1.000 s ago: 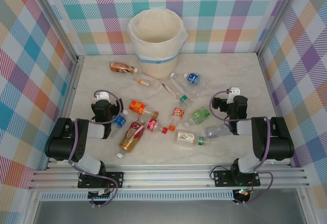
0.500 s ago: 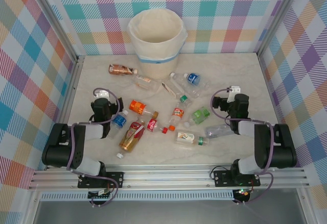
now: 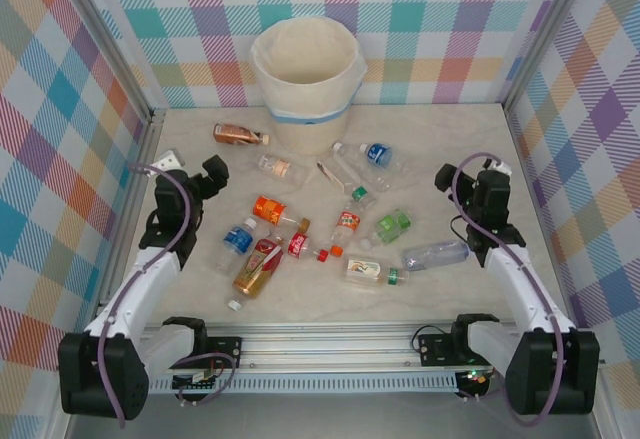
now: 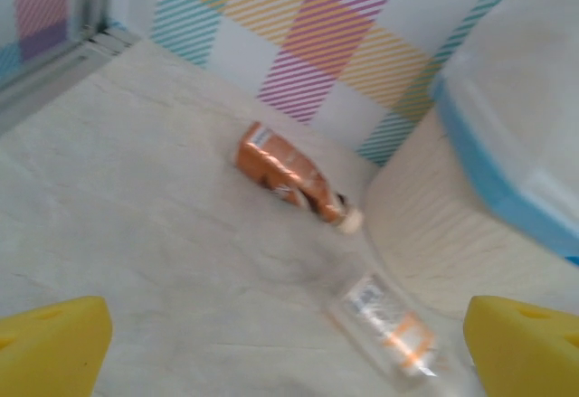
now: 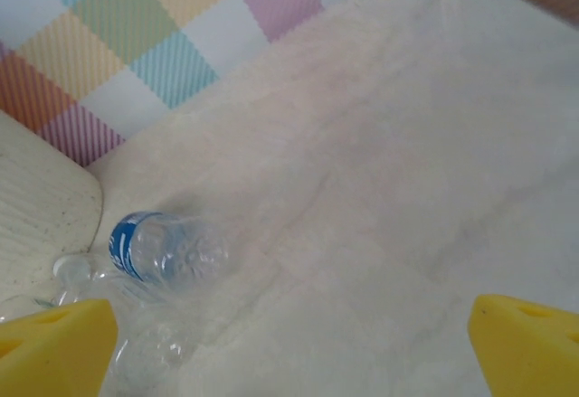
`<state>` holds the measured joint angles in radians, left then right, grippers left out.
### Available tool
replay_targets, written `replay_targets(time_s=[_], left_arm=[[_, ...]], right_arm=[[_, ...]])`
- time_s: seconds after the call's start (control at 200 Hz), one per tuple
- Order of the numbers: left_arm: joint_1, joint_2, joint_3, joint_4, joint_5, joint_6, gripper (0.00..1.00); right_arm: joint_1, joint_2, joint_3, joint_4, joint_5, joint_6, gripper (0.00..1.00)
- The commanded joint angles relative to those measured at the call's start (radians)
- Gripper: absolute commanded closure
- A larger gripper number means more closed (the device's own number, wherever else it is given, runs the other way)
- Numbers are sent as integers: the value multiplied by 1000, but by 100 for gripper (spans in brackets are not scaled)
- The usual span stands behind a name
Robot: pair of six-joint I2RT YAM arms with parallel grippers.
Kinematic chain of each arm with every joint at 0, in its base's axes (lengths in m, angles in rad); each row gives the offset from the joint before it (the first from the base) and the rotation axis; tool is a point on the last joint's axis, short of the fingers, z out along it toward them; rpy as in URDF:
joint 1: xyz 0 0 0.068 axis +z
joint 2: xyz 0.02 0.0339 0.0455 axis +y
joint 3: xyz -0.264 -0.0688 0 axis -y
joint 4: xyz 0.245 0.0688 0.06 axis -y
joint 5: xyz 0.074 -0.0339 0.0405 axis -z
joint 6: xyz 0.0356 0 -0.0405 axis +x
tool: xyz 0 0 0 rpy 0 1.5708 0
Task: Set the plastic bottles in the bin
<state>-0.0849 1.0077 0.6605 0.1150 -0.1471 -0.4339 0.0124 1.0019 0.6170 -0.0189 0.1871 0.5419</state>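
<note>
Several plastic bottles lie scattered across the marble table. Among them are a brown one (image 3: 238, 135), a clear orange-labelled one (image 3: 273, 166), a blue-labelled one (image 3: 375, 155), an orange one (image 3: 270, 208), a green one (image 3: 392, 225) and a crushed clear one (image 3: 435, 254). The cream bin (image 3: 300, 124) with a blue band stands at the back. My left gripper (image 3: 210, 171) hangs open near the left side, facing the brown bottle (image 4: 288, 178), the clear bottle (image 4: 389, 325) and the bin (image 4: 507, 144). My right gripper (image 3: 462, 177) is open at the right, facing the blue-labelled bottle (image 5: 163, 250).
Checked walls close in the table on three sides, with a metal rail along the left edge (image 3: 140, 189). Bare marble lies at the far right (image 3: 470, 134) and at the far left (image 3: 185, 134).
Both arms have unfolded and lifted. The left gripper swung out toward the back left, and the right gripper moved farther right and back. The bottles stay where they were.
</note>
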Motion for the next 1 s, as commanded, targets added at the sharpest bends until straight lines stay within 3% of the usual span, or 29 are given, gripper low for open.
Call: replay_targets(time_s=[0.0, 0.215, 0.385, 0.505, 0.69, 0.83, 0.995], left_arm=[[-4, -32, 35, -232, 177, -177, 0], [-1, -44, 61, -365, 311, -195, 0], [2, -43, 63, -477, 284, -187, 0], [8, -57, 61, -522, 253, -166, 0], [12, -66, 47, -535, 261, -152, 0], [16, -60, 36, -552, 267, -154, 0], [19, -56, 36, -593, 261, -135, 0]], right_arm=[[-5, -53, -6, -269, 26, 245, 0], [-12, -26, 92, -687, -7, 380, 0], [-12, 33, 126, -896, -98, 574, 0], [-13, 55, 125, -897, -184, 644, 0], [-12, 100, 83, -805, -208, 722, 0], [-8, 177, 60, -698, -269, 762, 4], [1, 240, 51, -643, -245, 774, 12]])
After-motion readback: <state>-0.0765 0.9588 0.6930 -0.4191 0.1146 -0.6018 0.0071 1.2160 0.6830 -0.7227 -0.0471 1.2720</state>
